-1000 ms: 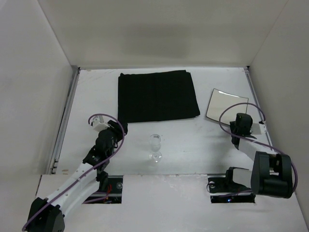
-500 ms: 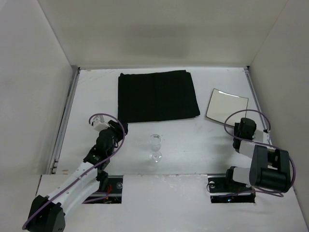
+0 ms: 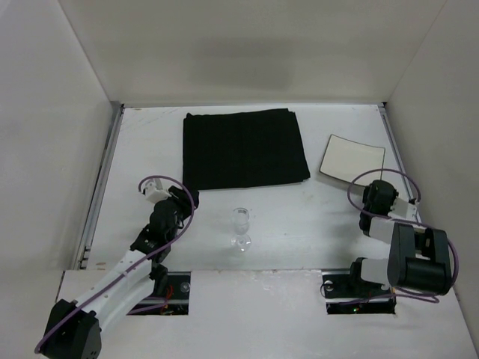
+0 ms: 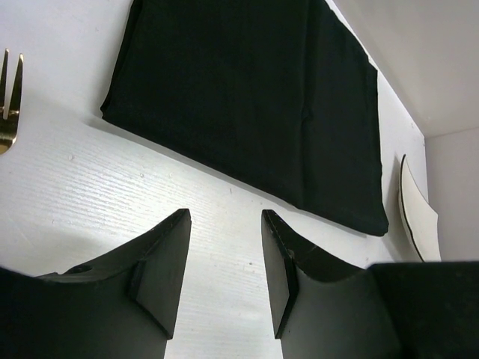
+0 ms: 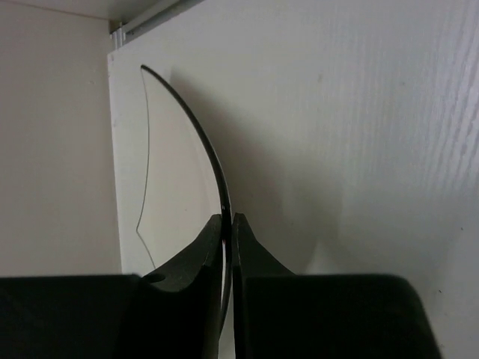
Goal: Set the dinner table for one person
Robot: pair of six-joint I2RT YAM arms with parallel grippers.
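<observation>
A square white plate (image 3: pixel 352 158) with a thin dark rim lies at the right of the white dinner table (image 3: pixel 299 217). My right gripper (image 3: pixel 372 185) is at its near edge. In the right wrist view the jaws (image 5: pixel 227 218) are shut on the plate's rim (image 5: pixel 209 149), one finger on each side. A black placemat (image 3: pixel 243 148) lies at the back middle, and a clear stemmed glass (image 3: pixel 240 226) stands upright in front of it. My left gripper (image 3: pixel 187 198) hovers open and empty left of the glass, pointing at the placemat (image 4: pixel 247 97). A gold fork (image 4: pixel 9 105) lies to its left.
Metal rails (image 3: pixel 101 187) run along both side edges of the table, with white walls behind and beside it. The plate (image 4: pixel 418 217) sits close to the right rail and wall. Both arm bases are at the near edge.
My right gripper has closed onto the plate's near rim, after the arm shifted a little. The plate's surface looks brighter now. The left arm has not moved.
</observation>
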